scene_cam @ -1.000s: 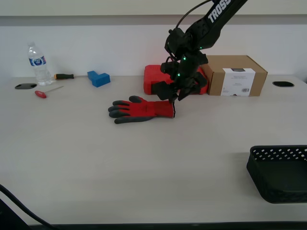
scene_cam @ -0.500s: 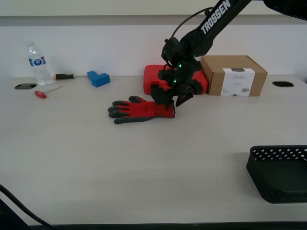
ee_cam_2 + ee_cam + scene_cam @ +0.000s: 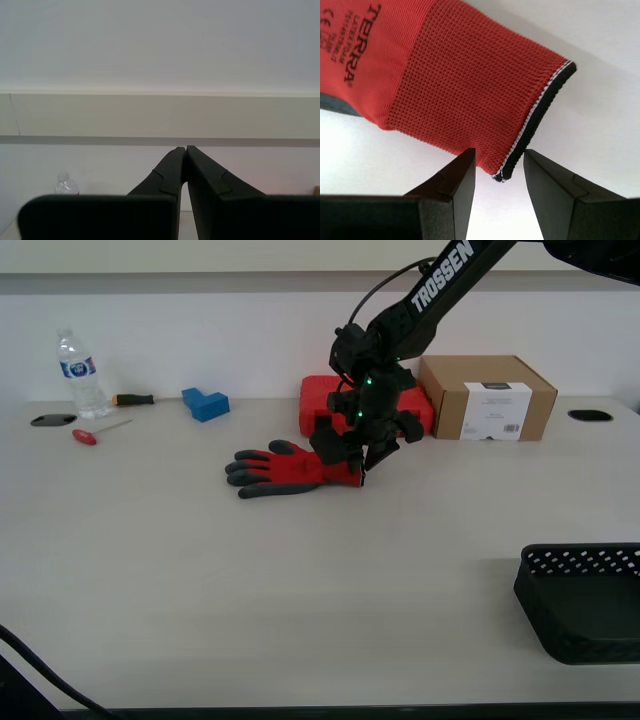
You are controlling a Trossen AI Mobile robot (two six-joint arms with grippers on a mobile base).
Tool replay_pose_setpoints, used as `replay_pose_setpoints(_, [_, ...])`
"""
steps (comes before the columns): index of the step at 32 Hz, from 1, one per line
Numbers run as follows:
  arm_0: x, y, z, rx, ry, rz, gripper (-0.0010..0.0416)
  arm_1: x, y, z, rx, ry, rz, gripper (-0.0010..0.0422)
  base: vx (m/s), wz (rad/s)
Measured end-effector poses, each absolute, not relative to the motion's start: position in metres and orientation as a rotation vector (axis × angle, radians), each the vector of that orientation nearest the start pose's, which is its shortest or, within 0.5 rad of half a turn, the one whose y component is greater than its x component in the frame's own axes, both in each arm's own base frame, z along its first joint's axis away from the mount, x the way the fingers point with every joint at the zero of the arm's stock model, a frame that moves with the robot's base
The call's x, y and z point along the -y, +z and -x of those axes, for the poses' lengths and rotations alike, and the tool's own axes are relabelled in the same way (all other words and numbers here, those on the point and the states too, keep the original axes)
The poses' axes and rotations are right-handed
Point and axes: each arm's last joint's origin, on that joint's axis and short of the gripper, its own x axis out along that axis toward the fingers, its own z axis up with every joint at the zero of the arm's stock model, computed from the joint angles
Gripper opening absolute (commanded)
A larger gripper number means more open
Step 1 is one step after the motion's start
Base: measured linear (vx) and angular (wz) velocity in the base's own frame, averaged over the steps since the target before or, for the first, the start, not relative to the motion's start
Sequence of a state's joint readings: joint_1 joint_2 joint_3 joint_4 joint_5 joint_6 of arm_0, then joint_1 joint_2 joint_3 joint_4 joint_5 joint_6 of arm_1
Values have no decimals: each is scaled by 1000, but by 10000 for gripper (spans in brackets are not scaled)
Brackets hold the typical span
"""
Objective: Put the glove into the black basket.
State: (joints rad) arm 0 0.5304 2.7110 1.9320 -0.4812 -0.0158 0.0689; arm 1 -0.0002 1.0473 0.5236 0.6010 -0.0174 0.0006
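The red knit glove [image 3: 285, 468] lies flat on the table, its dark grey fingers pointing to the exterior view's left. My first gripper [image 3: 352, 462] is open and low over the glove's cuff end. In the first wrist view the black-edged cuff [image 3: 470, 95] fills the frame, and its corner sits between the two parted fingers of my first gripper [image 3: 499, 156]. The black basket [image 3: 570, 612] stands at the front of the exterior view's right, partly cut off by the frame edge. My second gripper [image 3: 186, 148] is shut and empty, facing a wall.
A red hard case [image 3: 322, 398] and a cardboard box [image 3: 487, 397] stand just behind the glove. A blue block [image 3: 205, 403], a screwdriver [image 3: 133, 398], a small red tool [image 3: 88, 435] and a water bottle [image 3: 74, 373] are at the far left.
My first gripper has come down and shifted slightly to the exterior view's left, onto the glove's cuff. The glove and basket have not moved.
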Motion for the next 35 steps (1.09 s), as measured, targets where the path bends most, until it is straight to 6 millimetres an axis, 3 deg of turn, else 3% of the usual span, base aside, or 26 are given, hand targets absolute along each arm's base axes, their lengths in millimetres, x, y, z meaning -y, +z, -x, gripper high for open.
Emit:
replay_pose_setpoints(11, [-260, -7, -436, -1230, 397, 240, 165, 0, 269, -227, 77, 17, 0, 0, 0, 0])
replay_pose_setpoints(17, [-269, -27, -433, -1362, 374, 279, 165, 0, 269, -227, 77, 17, 0, 0, 0, 0])
replay_pose_setpoints(20, [-284, -14, -446, -1283, 386, 271, 147, 0, 269, -227, 78, 18, 0, 0, 0, 0])
replay_pose_setpoints(27, [-282, -14, -447, -1272, 375, 277, 133, -1, 269, -227, 78, 18, 0, 0, 0, 0])
replay_pose_setpoints(30, [-281, -15, -448, -1269, 375, 276, 102, -1, 269, -227, 78, 18, 0, 0, 0, 0])
replay_pose_setpoints(32, [-282, -15, -448, -1264, 380, 281, 9, -1, 269, -227, 78, 18, 0, 0, 0, 0])
replay_pose_setpoints(35, [-282, -15, -448, -1253, 408, 316, -3, -1, 269, -227, 78, 18, 0, 0, 0, 0])
